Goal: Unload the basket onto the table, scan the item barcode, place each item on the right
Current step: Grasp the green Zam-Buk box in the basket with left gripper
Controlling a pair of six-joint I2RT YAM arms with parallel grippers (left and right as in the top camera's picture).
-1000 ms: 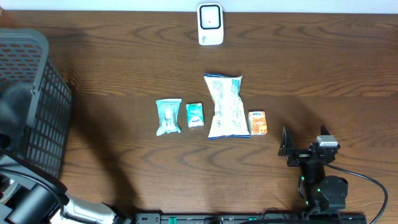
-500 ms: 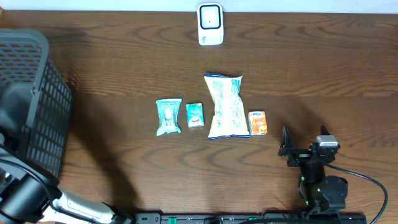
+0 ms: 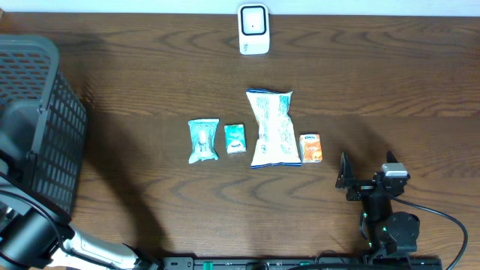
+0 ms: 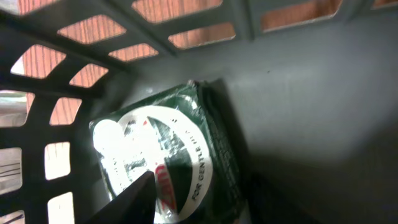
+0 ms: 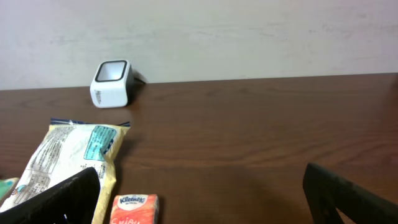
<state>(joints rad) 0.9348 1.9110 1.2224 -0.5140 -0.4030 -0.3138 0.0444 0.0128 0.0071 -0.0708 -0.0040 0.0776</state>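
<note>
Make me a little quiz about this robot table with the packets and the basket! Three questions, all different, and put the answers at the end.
1. How many packets are in the row of packets on the table? A) two B) four C) six
2. True or false: the right gripper is open, with nothing between its fingers.
3. Fill in the word: the green packet seen by the left wrist camera lies inside the dark ____.

Key: 1 B; 2 true; 3 basket.
</note>
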